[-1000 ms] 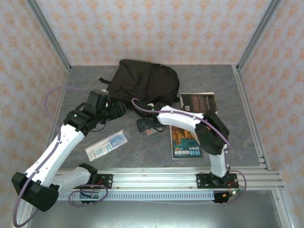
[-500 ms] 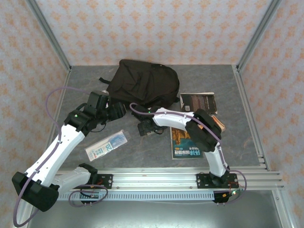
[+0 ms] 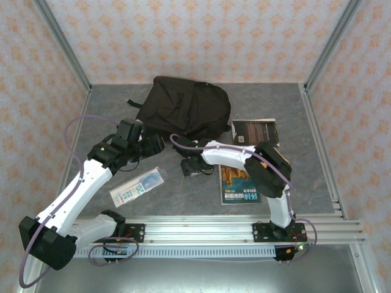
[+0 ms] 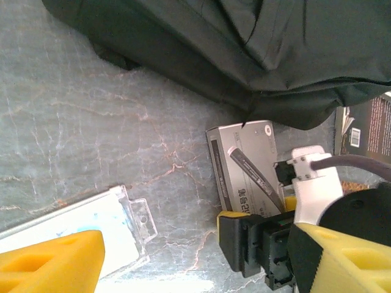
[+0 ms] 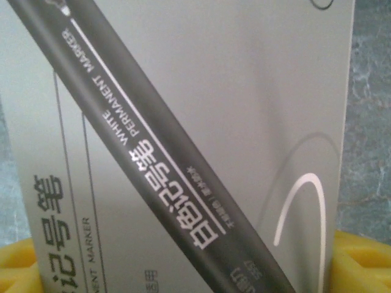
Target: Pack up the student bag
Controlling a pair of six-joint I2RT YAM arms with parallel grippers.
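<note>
The student bag point(image 3: 183, 110), a big black backpack, lies at the back of the table, and its lower edge hangs over the top of the left wrist view point(image 4: 256, 55). Just in front of it lies a grey box of white permanent markers point(image 4: 241, 165). My right gripper point(image 3: 194, 165) is down on that box point(image 5: 201, 122), with a yellow finger pressed against each long side point(image 5: 192, 268). My left gripper point(image 3: 153, 145) hovers open to the left of the box, near the bag's front edge, with nothing between its fingers point(image 4: 195, 268).
A clear plastic pack with a blue and white card point(image 3: 138, 186) lies front left point(image 4: 91, 223). A black book point(image 3: 255, 131) and a colourful magazine point(image 3: 238, 183) lie to the right of the right gripper. Metal rails point(image 3: 201, 231) run along the near edge.
The right gripper's jaws have closed in on the marker box and its arm has shifted slightly. The left gripper has moved a little to the right, towards the box.
</note>
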